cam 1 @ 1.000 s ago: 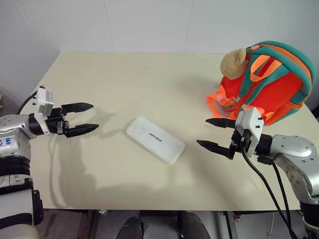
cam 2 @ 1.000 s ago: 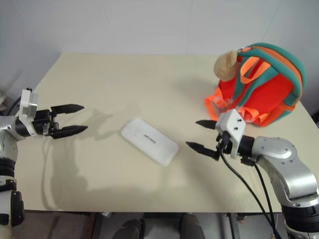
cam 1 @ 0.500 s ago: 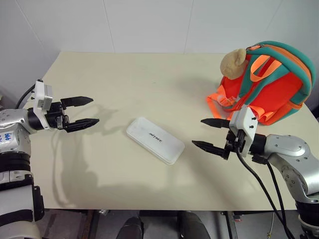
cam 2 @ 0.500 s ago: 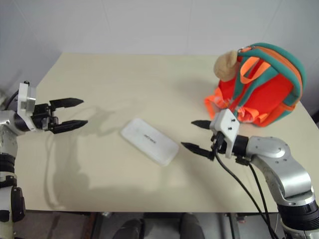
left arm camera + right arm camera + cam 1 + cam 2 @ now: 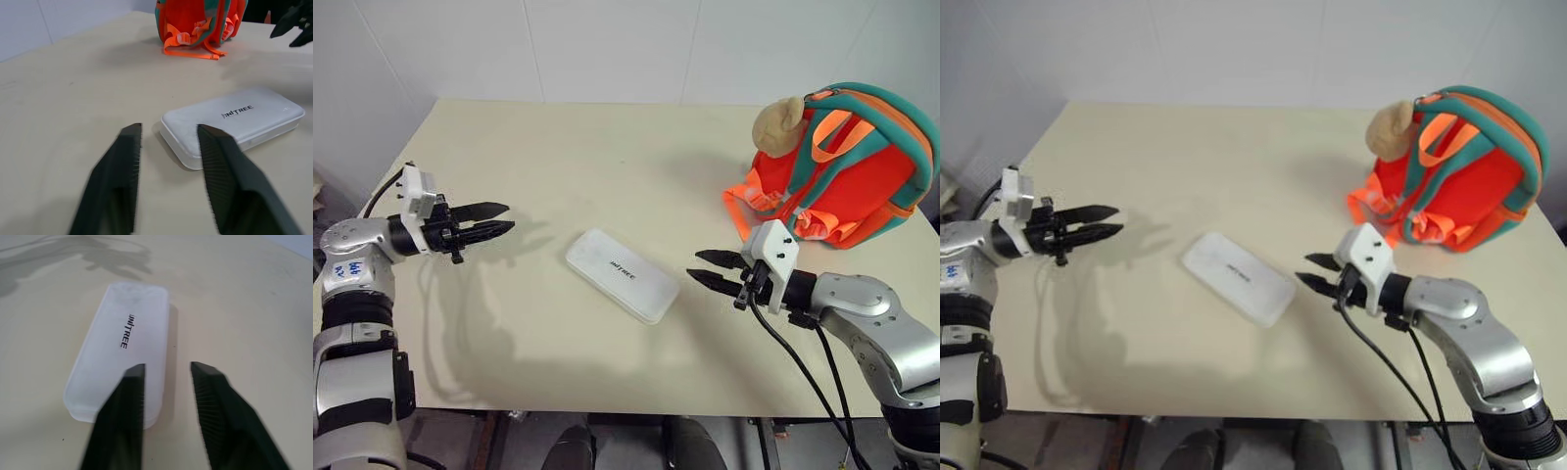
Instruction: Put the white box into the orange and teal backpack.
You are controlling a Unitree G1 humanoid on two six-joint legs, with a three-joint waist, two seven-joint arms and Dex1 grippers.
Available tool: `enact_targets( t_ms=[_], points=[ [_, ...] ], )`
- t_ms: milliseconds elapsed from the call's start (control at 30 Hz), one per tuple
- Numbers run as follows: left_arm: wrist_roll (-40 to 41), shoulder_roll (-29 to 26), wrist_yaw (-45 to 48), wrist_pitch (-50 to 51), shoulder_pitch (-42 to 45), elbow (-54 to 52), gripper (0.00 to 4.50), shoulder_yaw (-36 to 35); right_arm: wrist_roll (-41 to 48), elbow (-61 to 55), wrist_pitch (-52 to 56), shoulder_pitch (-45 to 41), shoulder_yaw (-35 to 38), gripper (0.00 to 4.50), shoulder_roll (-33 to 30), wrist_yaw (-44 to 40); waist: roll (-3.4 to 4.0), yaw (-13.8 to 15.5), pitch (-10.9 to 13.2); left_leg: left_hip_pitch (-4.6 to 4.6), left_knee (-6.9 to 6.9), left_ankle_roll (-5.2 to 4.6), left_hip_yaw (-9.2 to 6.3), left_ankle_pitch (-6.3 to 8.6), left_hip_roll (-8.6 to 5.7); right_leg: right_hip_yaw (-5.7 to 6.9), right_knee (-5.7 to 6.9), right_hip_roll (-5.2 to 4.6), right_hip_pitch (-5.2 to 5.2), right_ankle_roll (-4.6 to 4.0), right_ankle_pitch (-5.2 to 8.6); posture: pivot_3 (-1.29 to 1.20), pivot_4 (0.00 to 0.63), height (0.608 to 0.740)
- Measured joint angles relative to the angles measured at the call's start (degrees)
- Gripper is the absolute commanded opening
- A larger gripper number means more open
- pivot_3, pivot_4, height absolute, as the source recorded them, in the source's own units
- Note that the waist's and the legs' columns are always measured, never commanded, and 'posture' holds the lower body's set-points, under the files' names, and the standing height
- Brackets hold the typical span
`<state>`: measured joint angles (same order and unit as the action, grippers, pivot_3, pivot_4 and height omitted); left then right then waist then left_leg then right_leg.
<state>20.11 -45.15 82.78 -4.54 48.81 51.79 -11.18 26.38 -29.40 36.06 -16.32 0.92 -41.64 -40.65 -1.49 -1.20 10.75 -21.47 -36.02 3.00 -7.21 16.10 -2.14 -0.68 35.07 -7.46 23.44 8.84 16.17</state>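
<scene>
Your left gripper [image 5: 505, 217], on the left side of the cream rectangular tabletop [image 5: 607, 147], hovers above the surface with its two black fingers pointing toward the middle. Its jaws stand narrowly apart with a visible gap and nothing between them. In the left wrist view the fingers [image 5: 122, 166] point at the near short end of the box, well short of touching it.

In the middle of the table you have the flat white rectangular plastic box [image 5: 622, 275] with rounded corners and small dark lettering on its lid. It lies flat and at a slant, free of both grippers.

To the right of the box, your right gripper [image 5: 709, 267] points at its other short end, just beside it but not touching. Its jaws are also narrowly apart and empty; in the right wrist view the fingertips [image 5: 134, 374] frame the corner of the box.

At the far right stands the small bright orange backpack [image 5: 847, 166] with teal edging and orange straps, upright on the table, with a tan plush animal head [image 5: 775, 122] attached at its upper left. The box lies outside it, well apart.
</scene>
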Motion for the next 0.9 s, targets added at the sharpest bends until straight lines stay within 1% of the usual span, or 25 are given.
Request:
enact_targets(
  t_ms=[67, 100, 300, 433, 600, 733, 900],
  points=[
    [-0.65, 0.23, 0.11, -1.12, 1.15, 1.6, 0.17, 0.21, -0.62, -0.08, 0.48, 0.65, -0.07, 0.39, 0.0, 0.82, 0.0, -0.2, 0.0, 0.0, 0.02, 0.0, 0.0, 0.0, 0.01, 0.0, 0.01, 0.01, 0.01, 0.0, 0.0, 0.0, 0.15, 0.74],
    [-1.25, 0.55, 0.26, -1.94, 2.22, 3.14, 0.0, 0.53, -1.07, -0.32, 0.71, 1.32, -0.12, 0.12, -0.01, 1.48, 0.0, -0.19, 0.0, 0.0, 0.02, -0.01, 0.0, 0.0, 0.01, 0.01, 0.02, 0.02, 0.01, 0.0, 0.0, 0.0, 0.15, 0.74],
    [-5.29, 4.33, 0.0, -6.48, 6.87, 12.17, 0.0, 2.18, -3.36, -2.36, 5.07, 4.13, -1.24, 0.12, -0.01, 5.4, -0.02, -0.2, -0.01, -0.02, -0.04, -0.02, 0.01, 0.01, -0.02, 0.0, 0.01, 0.0, 0.0, 0.04, -0.02, 0.0, 0.15, 0.74],
    [-7.56, 5.87, -1.2, -8.17, 8.52, 15.57, 0.0, 2.9, -3.96, -4.42, 8.76, 5.1, -2.45, 0.12, 0.03, 7.4, -0.02, -0.32, -0.01, -0.02, 0.0, -0.03, -0.01, 0.02, 0.0, 0.01, 0.03, 0.02, 0.02, 0.04, -0.02, 0.0, 0.15, 0.74],
    [-12.84, 8.35, -6.08, -9.71, 9.41, 19.32, 0.0, 5.8, -5.51, -6.14, 13.42, 6.36, -6.85, 0.12, 0.36, 9.88, -0.04, -0.26, -0.01, -0.04, -0.06, -0.05, 0.01, 0.03, -0.04, -0.02, 0.02, -0.01, 0.0, 0.08, -0.04, 0.0, 0.15, 0.74],
    [-17.8, 8.8, -12.3, -11.06, 9.43, 21.06, 0.0, 8.84, -6.54, -6.16, 15.99, 5.96, -7.96, 0.12, 0.87, 11.65, -0.05, -0.27, -0.01, -0.03, -0.05, -0.05, -0.01, 0.03, -0.02, -0.01, 0.04, 0.01, 0.01, 0.08, -0.04, 0.0, 0.15, 0.74],
    [-18.49, 11.46, -15.05, -10.93, 10.8, 21.24, 0.0, 8.93, -6.69, -6.7, 18.13, 5.58, -9.61, 0.12, 1.87, 12.05, -0.05, 0.07, -0.01, -0.06, -0.06, -0.05, -0.01, 0.03, -0.04, 0.0, 0.0, -0.01, 0.0, 0.09, -0.05, 0.0, 0.15, 0.74]
  ],
)
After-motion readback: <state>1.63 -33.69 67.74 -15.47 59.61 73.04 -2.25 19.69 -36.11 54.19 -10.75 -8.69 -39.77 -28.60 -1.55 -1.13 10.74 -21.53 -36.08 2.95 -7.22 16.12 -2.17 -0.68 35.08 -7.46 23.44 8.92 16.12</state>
